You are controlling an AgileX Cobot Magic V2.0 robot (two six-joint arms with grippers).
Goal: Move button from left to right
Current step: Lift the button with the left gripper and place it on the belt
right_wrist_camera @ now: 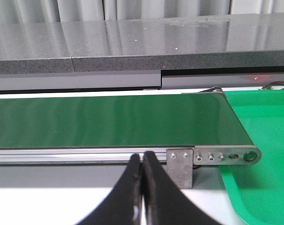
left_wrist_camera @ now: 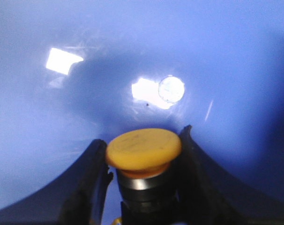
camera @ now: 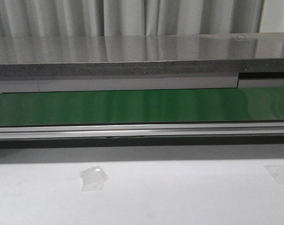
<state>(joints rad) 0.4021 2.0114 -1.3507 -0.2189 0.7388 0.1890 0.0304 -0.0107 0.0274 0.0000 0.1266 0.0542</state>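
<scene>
In the left wrist view the button (left_wrist_camera: 144, 149) sits between my left gripper's (left_wrist_camera: 143, 154) black fingers (left_wrist_camera: 93, 178). Its yellow-orange cap faces the camera, with a silver ring and black body below it. The jaws press on both sides of it. Blue plastic (left_wrist_camera: 226, 61) fills the whole view behind it, apparently the inside of a blue bin. My right gripper (right_wrist_camera: 143, 157) shows in the right wrist view, shut and empty, above the white table just in front of the conveyor's rail. Neither gripper nor the button shows in the front view.
A green conveyor belt (camera: 142, 105) with an aluminium rail (camera: 142, 130) runs across the front view, a grey counter (camera: 142, 51) behind it. In the right wrist view the belt (right_wrist_camera: 109, 119) ends beside a green tray (right_wrist_camera: 264, 140). Clear tape patches (camera: 93, 178) lie on the white table.
</scene>
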